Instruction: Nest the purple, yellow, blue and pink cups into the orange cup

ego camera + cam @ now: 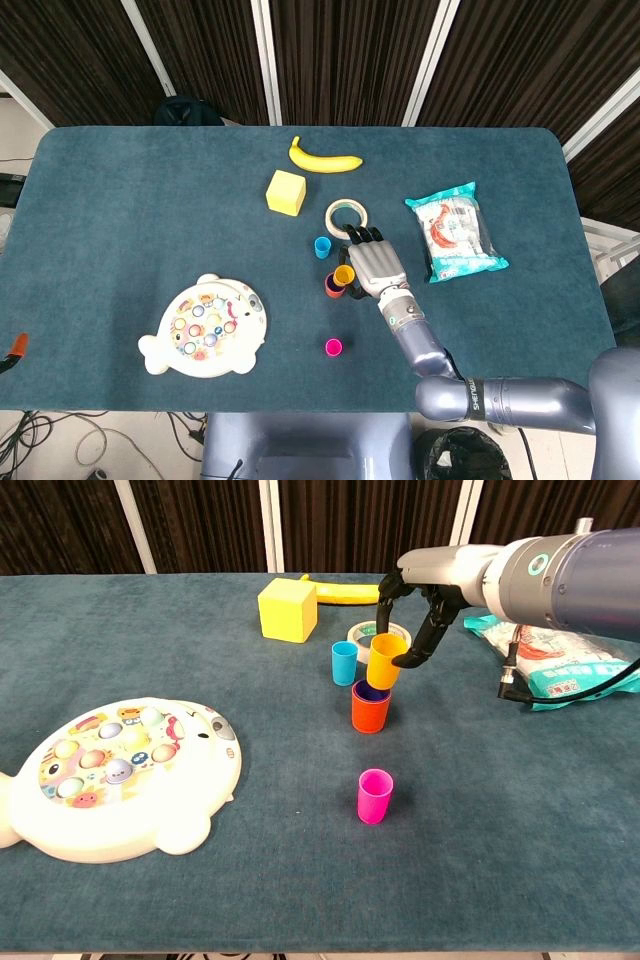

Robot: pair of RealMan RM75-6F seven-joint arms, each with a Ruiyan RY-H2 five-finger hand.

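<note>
While the right hand [412, 615] is pinching the small yellow plastic cup [385, 661] between its dark fingertips [404, 661], that cup is hanging mouth up, slightly tilted, just above the orange plastic cup [370, 708], whose mouth is showing a purple liner that I am judging to be the purple cup already nested. The orange cup is lying directly below and a touch to the robot's left of the held one, so the move ahead is looking like a short straight lowering. All cups are appearing smooth, rigid and tapered, standing on the fuzzy dark teal tablecloth [150, 630]. Waiting upright are the blue cup [344, 663] just behind and the pink cup [375, 795] well in front. No left hand is showing in either view
</note>
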